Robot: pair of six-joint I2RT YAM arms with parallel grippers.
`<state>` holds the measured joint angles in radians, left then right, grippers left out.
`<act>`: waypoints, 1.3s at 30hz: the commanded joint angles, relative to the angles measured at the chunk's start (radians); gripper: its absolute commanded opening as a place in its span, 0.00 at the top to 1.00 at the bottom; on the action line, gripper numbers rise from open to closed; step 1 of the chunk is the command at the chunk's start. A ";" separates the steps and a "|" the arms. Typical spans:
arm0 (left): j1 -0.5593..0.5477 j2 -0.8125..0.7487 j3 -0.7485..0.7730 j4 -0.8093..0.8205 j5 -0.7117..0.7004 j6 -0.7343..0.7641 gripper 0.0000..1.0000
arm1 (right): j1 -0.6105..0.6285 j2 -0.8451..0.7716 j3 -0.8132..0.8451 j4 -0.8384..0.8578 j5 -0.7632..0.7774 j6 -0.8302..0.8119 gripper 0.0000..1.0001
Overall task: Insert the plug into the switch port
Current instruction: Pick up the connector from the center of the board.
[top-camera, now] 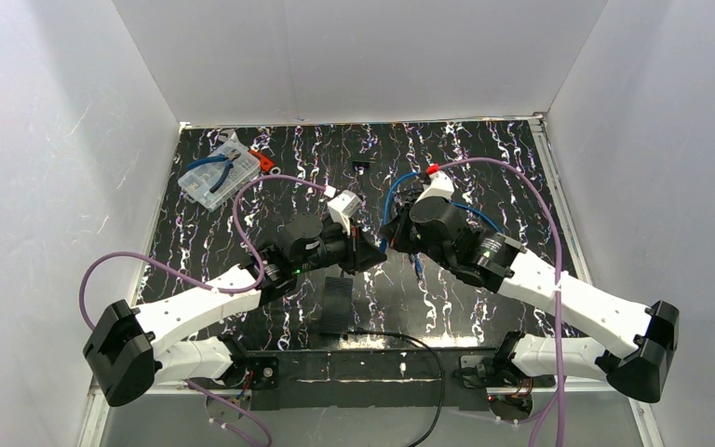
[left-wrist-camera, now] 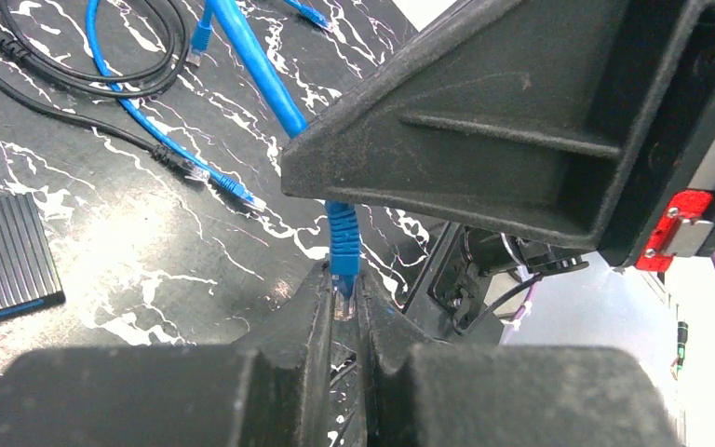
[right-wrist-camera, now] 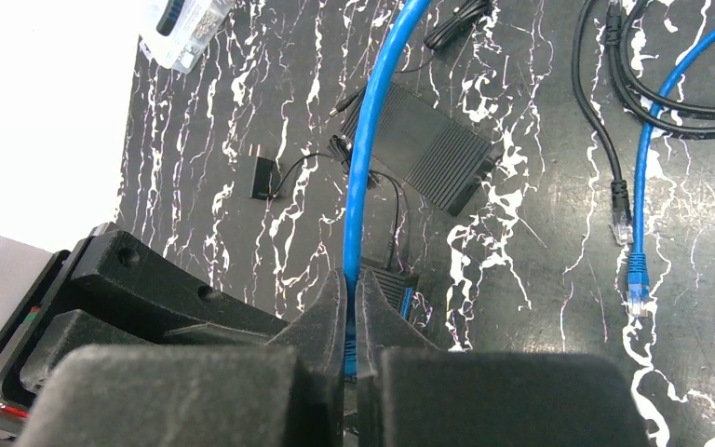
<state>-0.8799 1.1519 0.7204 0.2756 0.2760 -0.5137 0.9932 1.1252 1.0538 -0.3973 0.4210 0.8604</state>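
Note:
The plug [left-wrist-camera: 343,244] has a blue boot and a clear tip, on the end of a blue cable [left-wrist-camera: 256,65]. My left gripper [left-wrist-camera: 343,287] is shut on the clear tip, and the boot sticks up out of the jaws. Just above it, my right gripper [right-wrist-camera: 352,289] is shut on the same blue cable [right-wrist-camera: 365,140]. Both grippers meet above the mat's middle: left gripper [top-camera: 370,253], right gripper [top-camera: 393,244]. The switch [top-camera: 338,303] is a flat ribbed black box lying near me and to the left of the grippers. It also shows in the right wrist view as switch [right-wrist-camera: 428,140]. Its port is not visible.
A loose blue cable end [right-wrist-camera: 635,279] and black cable [right-wrist-camera: 619,219] lie on the mat. A ribbed black box with a blue edge [left-wrist-camera: 5,256] sits beside the left gripper. A clear parts box with pliers [top-camera: 219,172] stands far left, with a small black adapter [top-camera: 363,165] at the back.

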 commanded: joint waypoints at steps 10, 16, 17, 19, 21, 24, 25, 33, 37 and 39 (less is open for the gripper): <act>-0.012 -0.086 0.097 -0.192 0.080 0.006 1.00 | 0.007 -0.157 -0.092 0.038 0.018 -0.112 0.50; -0.010 -0.112 0.138 -0.383 0.156 0.000 1.00 | 0.007 -0.280 -0.143 0.052 -0.111 -0.395 0.48; -0.011 -0.114 0.147 -0.417 0.170 -0.001 1.00 | 0.007 -0.297 -0.147 0.052 -0.162 -0.451 0.47; -0.010 -0.118 0.159 -0.481 0.212 0.000 1.00 | 0.007 -0.322 -0.141 0.037 -0.280 -0.558 0.45; -0.010 -0.125 0.167 -0.532 0.257 0.000 1.00 | 0.008 -0.335 -0.131 -0.003 -0.371 -0.629 0.43; -0.010 -0.140 0.175 -0.611 0.317 0.003 1.00 | 0.010 -0.336 -0.117 -0.059 -0.514 -0.726 0.43; -0.010 -0.144 0.179 -0.638 0.335 0.009 1.00 | 0.013 -0.331 -0.109 -0.078 -0.552 -0.753 0.43; -0.007 -0.162 0.174 -0.791 0.460 0.035 1.00 | 0.185 -0.324 -0.076 -0.136 -0.662 -1.013 0.41; -0.005 -0.164 0.150 -0.824 0.498 0.034 1.00 | 0.294 -0.310 -0.038 -0.179 -0.700 -1.122 0.38; -0.005 -0.167 0.143 -0.827 0.521 0.032 1.00 | 0.337 -0.290 -0.014 -0.210 -0.715 -1.172 0.37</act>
<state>-0.8913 1.0142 0.8661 -0.4927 0.7101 -0.4934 1.2629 0.8204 0.9550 -0.5682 -0.2272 -0.1501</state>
